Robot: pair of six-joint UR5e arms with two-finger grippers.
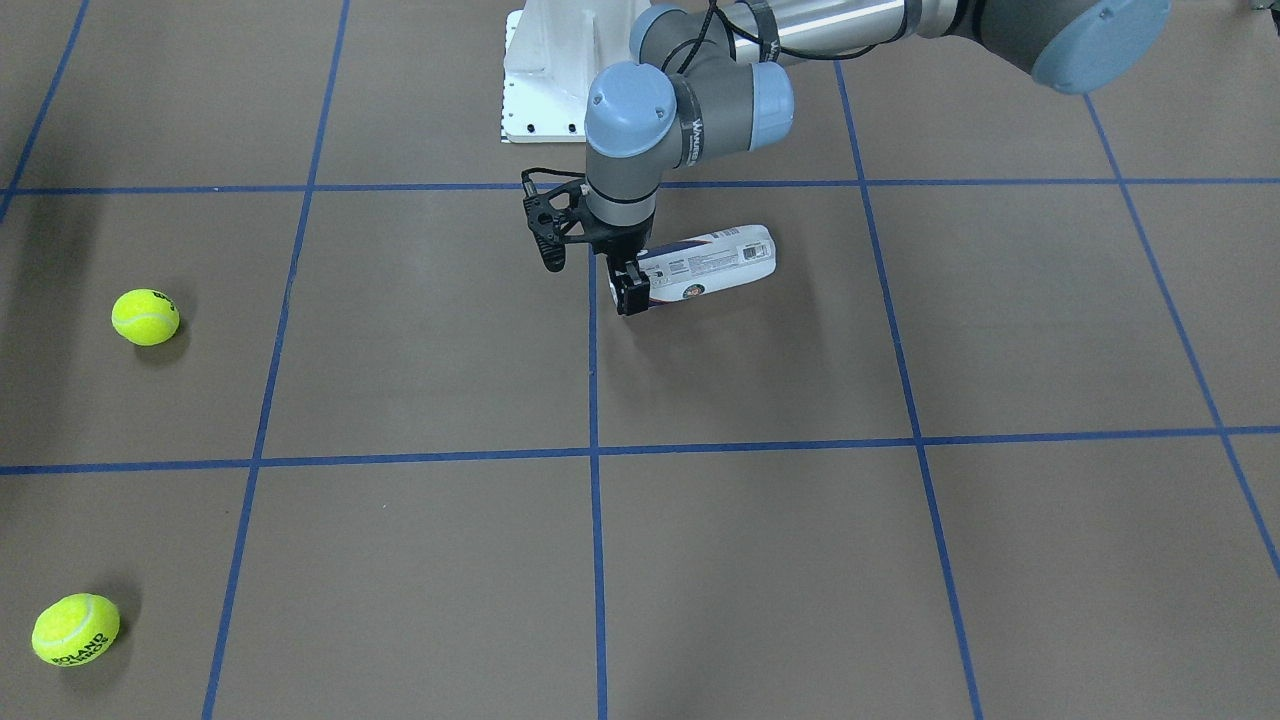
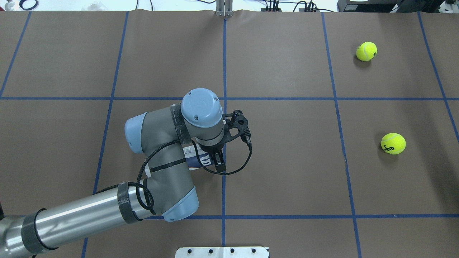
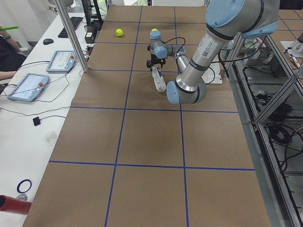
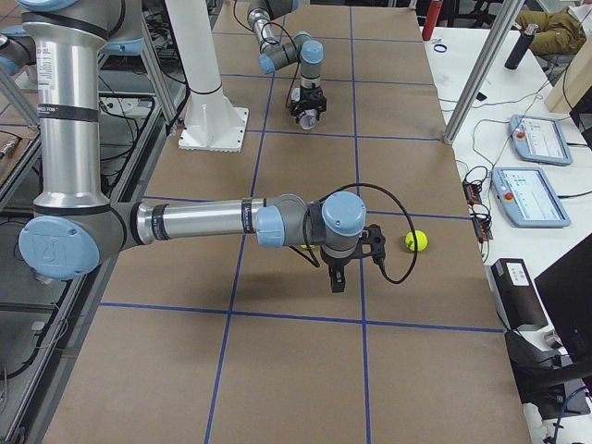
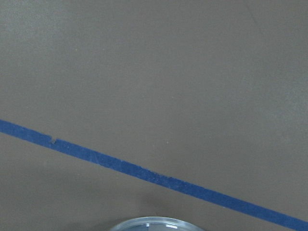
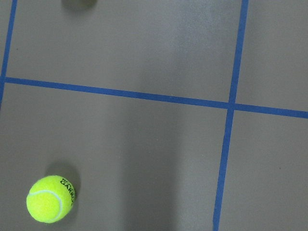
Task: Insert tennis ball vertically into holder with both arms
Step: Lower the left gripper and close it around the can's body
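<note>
**Holder down on its side, left pincer at its mouth end**

The holder (image 1: 715,260) lies flat on the surface (image 1: 800,560), near the middle and close to the robot's base. My left pincer (image 1: 630,292) is at one end of it. The fingers are open at that end, and the left wrist view shows only an arc of the rim (image 5: 154,223) at its bottom edge. The right pincer (image 4: 338,279) hangs over the surface well away. I can see it only from the side camera, so I cannot tell whether it is open or closed.

I judge the holder to be very light, thin-walled, slick and round. It would roll if nudged and flex or crack if squeezed hard at mid-length. The rim end is probably the stiffest place to hold, though a grip there leaves a long body to swing when I stand it up, so I'd move slowly.

The two tennis balls, one nearer (image 2: 393,143) and one farther out (image 2: 366,51), sit far off on the robot's right. Their felt should grip well and give slightly, so I'd take one across its middle.
</note>
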